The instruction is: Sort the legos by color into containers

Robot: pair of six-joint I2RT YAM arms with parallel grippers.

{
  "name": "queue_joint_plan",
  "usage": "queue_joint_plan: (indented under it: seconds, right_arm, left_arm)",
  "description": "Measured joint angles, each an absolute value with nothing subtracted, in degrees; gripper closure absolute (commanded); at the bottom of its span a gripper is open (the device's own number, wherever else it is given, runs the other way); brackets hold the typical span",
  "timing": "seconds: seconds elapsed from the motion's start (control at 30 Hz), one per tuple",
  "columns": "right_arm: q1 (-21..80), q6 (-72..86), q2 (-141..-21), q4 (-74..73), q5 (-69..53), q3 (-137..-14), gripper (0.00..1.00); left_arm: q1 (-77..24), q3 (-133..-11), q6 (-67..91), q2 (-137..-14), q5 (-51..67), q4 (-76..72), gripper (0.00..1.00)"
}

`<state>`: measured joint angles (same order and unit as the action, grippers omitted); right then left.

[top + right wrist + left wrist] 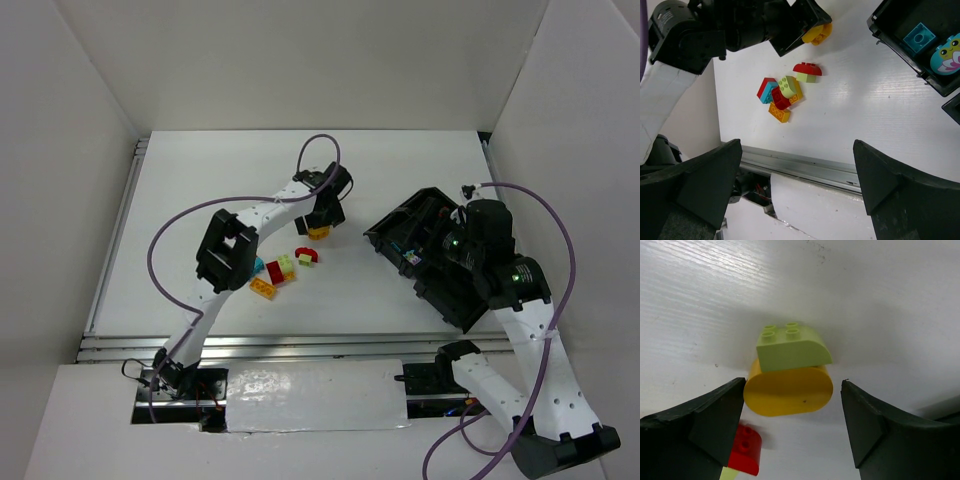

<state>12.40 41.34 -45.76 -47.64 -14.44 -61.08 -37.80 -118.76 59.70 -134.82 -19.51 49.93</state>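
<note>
Left wrist view put the yellow-orange rounded plastic brick (788,397) squarely between the fingers of the left claw (791,390), which stood spread, pinching nothing. The brick's long axis ran across the gap from finger to finger, so it nearly filled the opening; I saw a clear gap at one finger and could not tell whether the other was already touching. A lime green rounded plastic brick (792,347) sat touching its far side, studs showing, and I could not tell whether the two were clipped together. A small red plastic brick (746,449) lay just past one fingertip on the white counter (880,300).

From above, the loose heap of mixed plastic bricks (272,272) lay nearer the arm bases, and the black plastic tray (395,228) with its square compartments sat well off to that claw's right. The right claw (796,160) was by the tray, fingers wide and empty, with a cyan-blue square brick (920,36) already in one compartment.

I judged the left arm the nearer one, with closing on the brick's rounded ends coming next.
</note>
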Motion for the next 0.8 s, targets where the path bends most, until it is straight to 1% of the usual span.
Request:
queue_joint_plan:
  seconds: [0.03, 0.13, 0.17, 0.2, 0.23, 0.27, 0.3, 0.33, 0.37, 0.47, 0.57, 0.7, 0.8]
  right_arm:
    - [12.40, 41.17, -45.80, -47.64, -14.41, -61.08, 0.01]
    - [12.40, 40.77, -45.89, -47.64, -14.44, -61.08, 0.00]
    - [12.40, 40.75, -45.89, -47.64, -14.44, -61.08, 0.00]
    - [12.40, 40.71, -45.91, -47.64, -14.44, -61.08, 0.01]
    - [12.40, 40.64, -45.91, -47.64, -14.44, -61.08, 0.01]
    - [12.40, 40.58, -45.91, -47.64, -14.44, -61.08, 0.00]
    - [12.40, 40.58, -45.93, -47.64, -14.44, -61.08, 0.00]
    - [12.40, 40.56, -45.98, -47.64, -14.41, -61.08, 0.00]
    - [12.40, 40.56, -46.04, -47.64, -14.41, -61.12, 0.00]
    - [12.40, 40.56, -46.65, -47.70, -14.24, -61.65, 0.00]
    - [11.86, 40.71, -47.33, -47.97, -13.91, -63.00, 0.00]
    - [10.81, 42.39, -47.75, -48.27, -13.89, -65.67, 0.00]
    - [10.26, 44.38, -47.83, -47.27, -14.94, -66.81, 0.02]
  left_arm:
    - [-37.80, -119.11, 60.01, -135.44, -19.49, 49.74, 0.20]
    - [-37.80, -119.22, 60.23, -136.90, -19.29, 49.58, 0.28]
    - [-37.80, -119.22, 60.27, -136.90, -19.22, 49.67, 0.29]
    - [-37.80, -119.22, 60.16, -136.90, -19.25, 49.67, 0.32]
    - [-37.80, -119.24, 60.12, -136.90, -19.29, 49.67, 0.49]
    - [-37.80, -119.22, 60.03, -136.90, -19.25, 49.67, 0.62]
    - [-37.80, -119.24, 59.88, -136.90, -19.25, 49.65, 0.87]
    - [-37.80, -119.24, 59.66, -136.90, -19.22, 49.63, 0.98]
    - [-37.80, -119.24, 58.76, -136.90, -19.18, 49.54, 1.00]
    - [-37.95, -118.13, 54.43, -136.16, -19.09, 47.64, 1.00]
    - [-38.11, -110.43, 46.48, -130.72, -18.20, 41.28, 1.00]
    - [-38.28, -92.03, 32.64, -112.79, -13.06, 29.82, 1.00]
    - [-38.52, -82.91, 23.66, -97.38, -5.67, 23.00, 1.00]
